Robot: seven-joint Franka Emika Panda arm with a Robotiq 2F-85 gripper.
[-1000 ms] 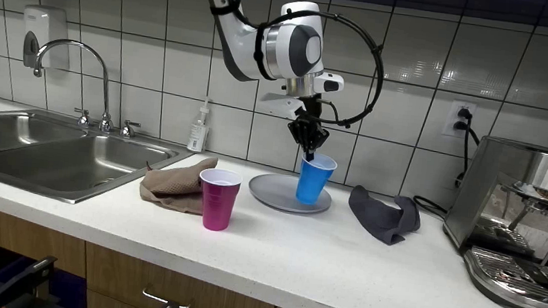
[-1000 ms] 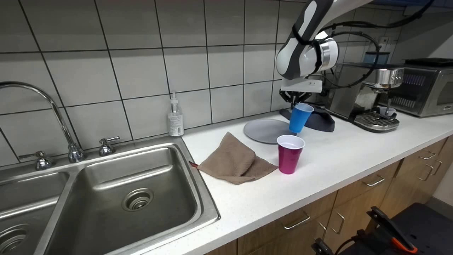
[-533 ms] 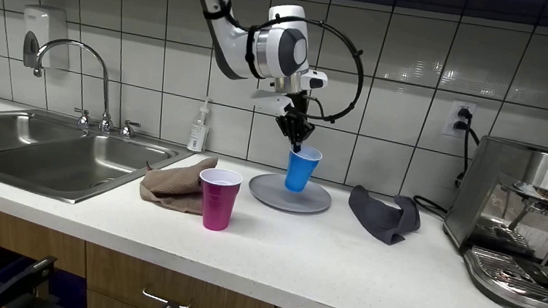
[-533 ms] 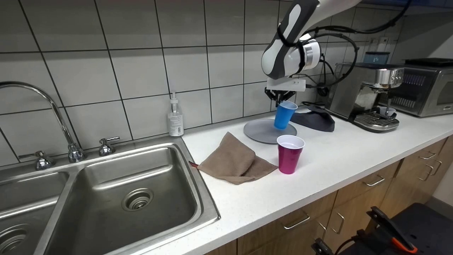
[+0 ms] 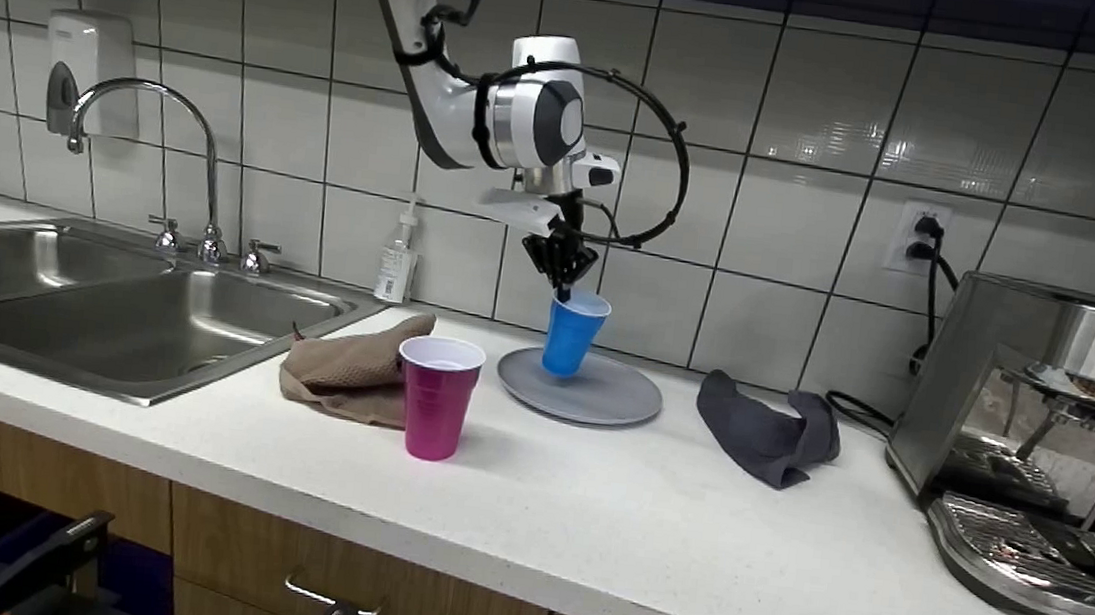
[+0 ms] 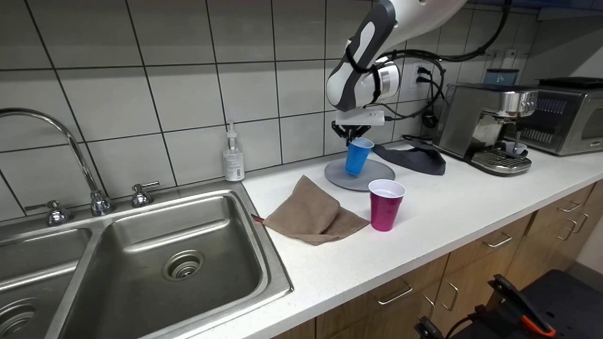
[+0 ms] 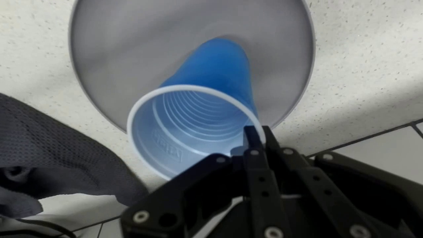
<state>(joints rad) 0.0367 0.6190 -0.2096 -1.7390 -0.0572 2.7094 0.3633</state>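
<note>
The end effector (image 7: 261,135) clamps the rim of the blue cup (image 7: 218,69) near the middle of the wrist view, one finger inside the mouth and one outside. The cup leans, its mouth turned toward the lower left of that frame; the pale inner wall shows raised lettering-like marks, and rings circle down toward its bottom. Beneath it the gray plate (image 7: 109,53) fills the upper middle; whether the two touch I cannot tell. A dark gray cloth (image 7: 59,152) lies at the lower left. In an exterior view, a magenta cup (image 5: 437,407) stands upright on the desk (image 5: 607,524) left of center, white inside, its inner bottom hidden, with a brown cloth (image 5: 346,368) beside it. In an exterior view, the sink (image 6: 132,301) takes up the lower left, a drain (image 6: 183,265) in each basin, and a clear pump bottle (image 6: 233,164) stands upright just beyond its corner, its contents hard to make out.
</note>
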